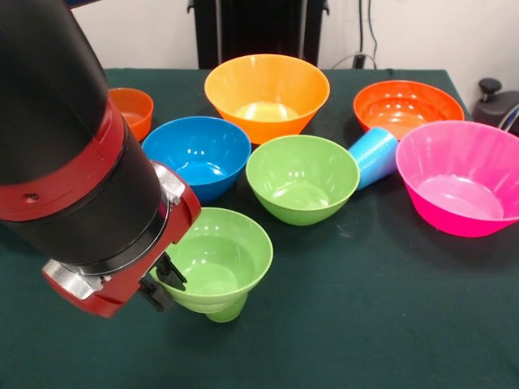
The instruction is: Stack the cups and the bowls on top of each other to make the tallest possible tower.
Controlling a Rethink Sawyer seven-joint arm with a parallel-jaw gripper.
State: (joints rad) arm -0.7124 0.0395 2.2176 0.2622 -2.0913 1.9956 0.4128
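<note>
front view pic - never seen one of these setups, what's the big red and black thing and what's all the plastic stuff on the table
The big red and black tube is a robot arm, seen very close to the camera. This single picture is taken from across the table, facing the robot. At the arm's lower end is its gripper, the part that grabs things; it is closed on the rim of a bowl.

On the dark green table lie plastic dishes: a large yellow-orange bowl, an orange bowl, a pink bowl, a blue bowl, a green bowl, and a small orange bowl partly hidden behind the arm. A light blue cup lies on its side between the green and pink bowls.

Held by its rim in the gripper, a second green bowl sits on a lime green cup.
</note>
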